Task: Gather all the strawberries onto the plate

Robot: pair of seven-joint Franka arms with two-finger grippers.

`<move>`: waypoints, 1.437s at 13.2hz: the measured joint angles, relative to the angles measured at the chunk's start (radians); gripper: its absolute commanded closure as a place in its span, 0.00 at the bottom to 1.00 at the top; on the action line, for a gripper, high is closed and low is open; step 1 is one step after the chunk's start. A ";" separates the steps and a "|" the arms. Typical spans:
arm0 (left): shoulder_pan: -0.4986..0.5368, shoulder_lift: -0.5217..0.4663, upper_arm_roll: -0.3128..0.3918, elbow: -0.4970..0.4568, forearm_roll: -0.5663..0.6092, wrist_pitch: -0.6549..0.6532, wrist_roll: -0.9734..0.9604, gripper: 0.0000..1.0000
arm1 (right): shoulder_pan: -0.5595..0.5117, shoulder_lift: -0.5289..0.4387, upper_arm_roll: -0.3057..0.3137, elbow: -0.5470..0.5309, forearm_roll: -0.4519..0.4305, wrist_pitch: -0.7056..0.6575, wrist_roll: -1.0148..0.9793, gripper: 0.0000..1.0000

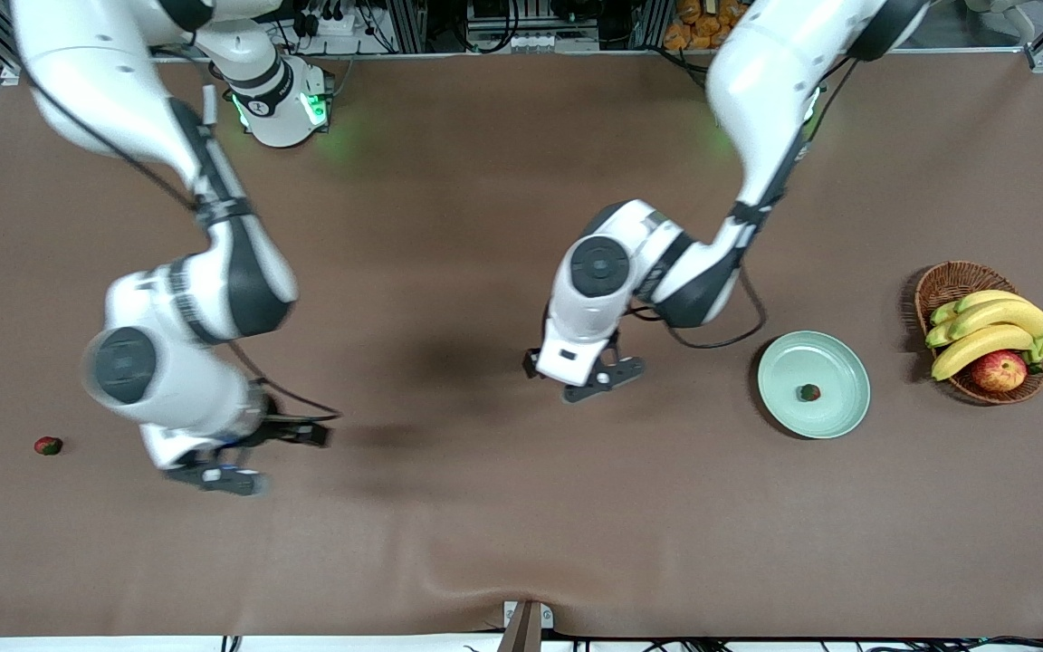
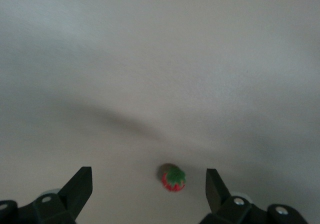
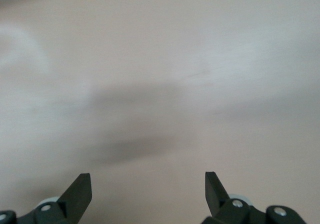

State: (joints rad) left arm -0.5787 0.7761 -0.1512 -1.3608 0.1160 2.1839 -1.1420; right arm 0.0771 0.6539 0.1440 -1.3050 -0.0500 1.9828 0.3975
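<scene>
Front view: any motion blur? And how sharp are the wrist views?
Front view: right gripper and its wrist smeared, left gripper crisp, arm shadows on the table. Left wrist view: soft, strawberry fuzzy between open fingers. Right wrist view: hazy bare table, broad shadow.

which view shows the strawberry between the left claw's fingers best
The left wrist view: the strawberry sits on the table between the open left claw, red body and green cap clear. In the front view the arm hides it. The right wrist view shows only table.
</scene>
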 measured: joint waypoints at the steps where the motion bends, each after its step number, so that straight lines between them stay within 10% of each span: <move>1: -0.046 0.031 0.037 0.010 0.000 0.011 -0.005 0.04 | -0.054 -0.013 0.001 -0.028 0.001 -0.001 -0.062 0.00; 10: -0.125 0.143 0.067 0.044 0.000 0.092 -0.046 0.34 | -0.379 -0.063 -0.003 -0.162 0.003 0.057 -0.452 0.00; 13: -0.136 0.156 0.067 0.046 0.000 0.097 -0.061 1.00 | -0.482 -0.007 -0.007 -0.172 0.002 0.136 -0.560 0.00; 19: -0.095 0.102 0.083 0.068 0.000 -0.019 -0.085 1.00 | -0.576 0.108 -0.028 -0.139 -0.009 0.313 -0.887 0.00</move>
State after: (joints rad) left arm -0.6740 0.8781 -0.0684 -1.2930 0.1160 2.1645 -1.2272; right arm -0.4988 0.7623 0.1163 -1.4442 -0.0591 2.2960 -0.4893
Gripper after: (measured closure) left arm 0.674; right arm 0.000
